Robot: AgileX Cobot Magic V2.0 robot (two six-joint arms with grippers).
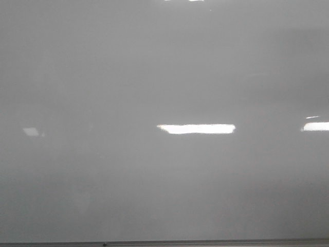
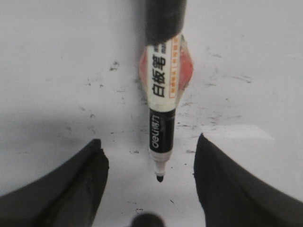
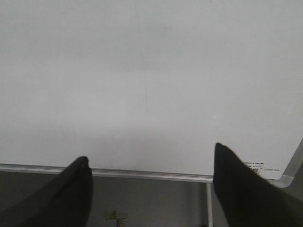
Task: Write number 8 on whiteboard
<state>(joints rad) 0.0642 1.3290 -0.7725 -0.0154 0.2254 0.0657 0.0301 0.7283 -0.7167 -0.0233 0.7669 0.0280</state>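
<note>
The whiteboard (image 1: 164, 77) fills the front view, glossy pale grey with a thin frame edge along the bottom. No number 8 shows on it in any view. In the left wrist view a black-and-white whiteboard marker (image 2: 161, 94) lies over the whiteboard (image 2: 57, 71), its uncapped black tip (image 2: 159, 178) pointing toward my left gripper (image 2: 149, 138). The jaws are wide apart on either side of the marker and do not touch it. An orange-red piece (image 2: 187, 66) sits behind the marker body. My right gripper (image 3: 151, 151) is open and empty over the whiteboard's (image 3: 151, 71) framed edge.
Small black smudges and specks (image 2: 113, 65) dot the board around the marker. A dark round blob (image 2: 147, 221) shows at the picture's edge between the left fingers. Beyond the board's frame (image 3: 142, 173) lies a dark grey surface, and the frame corner (image 3: 289, 177) carries a small label.
</note>
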